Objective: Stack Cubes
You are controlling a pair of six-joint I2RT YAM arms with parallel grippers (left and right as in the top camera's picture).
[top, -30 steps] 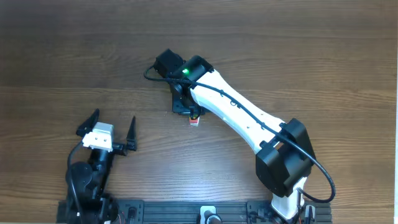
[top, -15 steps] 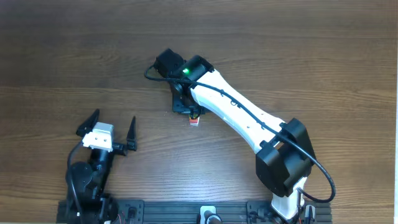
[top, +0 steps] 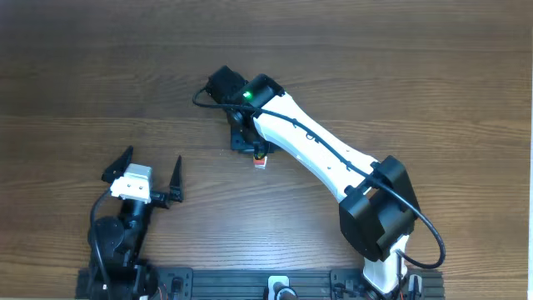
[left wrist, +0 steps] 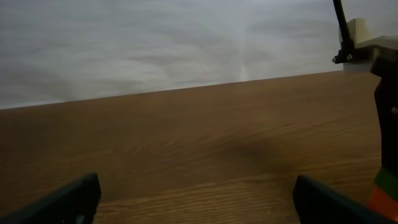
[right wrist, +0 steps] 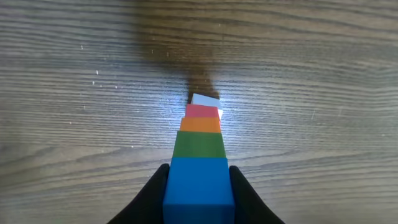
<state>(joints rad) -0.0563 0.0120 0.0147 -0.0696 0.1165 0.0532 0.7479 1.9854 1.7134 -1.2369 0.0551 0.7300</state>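
A tower of cubes stands on the wooden table [top: 400, 75]. From the bottom it runs white [right wrist: 204, 99], red [right wrist: 200, 111], orange [right wrist: 200, 124], green [right wrist: 199, 145] and blue [right wrist: 199, 186]. My right gripper [right wrist: 199, 177] is shut on the blue cube, one finger against each side. From above, the right gripper [top: 252, 148] hides most of the tower [top: 261, 163]. My left gripper [top: 153, 157] stands open near the table's left front, holding nothing. In the left wrist view, the green and orange cubes [left wrist: 384, 193] show at the edge.
The right arm [top: 321, 158] slants across the table's middle from its base at the front right. Bare wood lies along the far side and at the right. A pale wall [left wrist: 155, 43] stands behind the table's far edge.
The right arm's elbow has shifted very slightly to the left. The right gripper, the tower and the left arm have stayed where they were.
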